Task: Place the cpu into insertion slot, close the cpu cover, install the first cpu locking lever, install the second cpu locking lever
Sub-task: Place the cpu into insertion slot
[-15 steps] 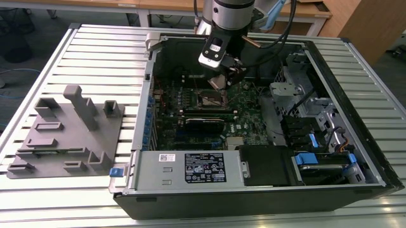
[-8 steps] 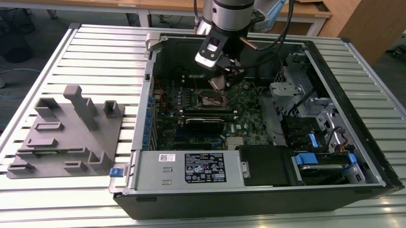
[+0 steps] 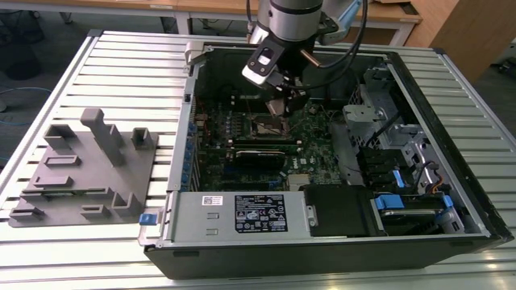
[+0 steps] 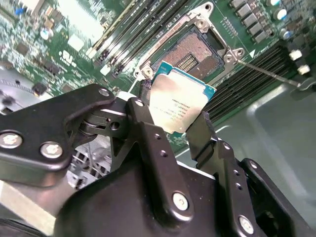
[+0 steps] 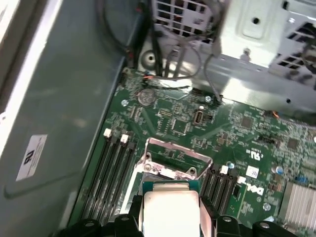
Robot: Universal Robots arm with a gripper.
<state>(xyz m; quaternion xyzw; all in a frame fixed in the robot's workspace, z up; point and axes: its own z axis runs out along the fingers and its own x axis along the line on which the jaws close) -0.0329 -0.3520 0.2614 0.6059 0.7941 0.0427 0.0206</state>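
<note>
The black metal gripper (image 4: 174, 120) is closed on the small flat square silver-grey cpu (image 4: 180, 104). 1 black finger (image 4: 143, 109) presses on each of 2 opposite edges. The cpu has a thin green rim and hangs tilted in the air.

The small square insertion slot with the dark middle and shiny metal rim (image 4: 195, 51) sits just past the cpu, in the green circuit board (image 4: 74, 29). The slot is open and its dark middle shows. The cpu is close to the slot's near corner but not in it yet. A thin metal lever (image 4: 266, 72) sticks out sideways from the slot's corner.

In the first wrist view the gripper (image 5: 171, 218) holds the cpu (image 5: 170, 206) in front of the thin square silvery cpu cover (image 5: 177, 146). Green board shows through the cover's window.

In the exterior view the grey robot arm (image 3: 294, 18) reaches down into the open black computer case (image 3: 322, 266) on the slatted metal tabletop (image 3: 121, 66). The gripper (image 3: 277, 107) hangs right above the slot (image 3: 270, 125). A grey plastic stand (image 3: 81, 169) lies on the tabletop at the exterior view's left.
</note>
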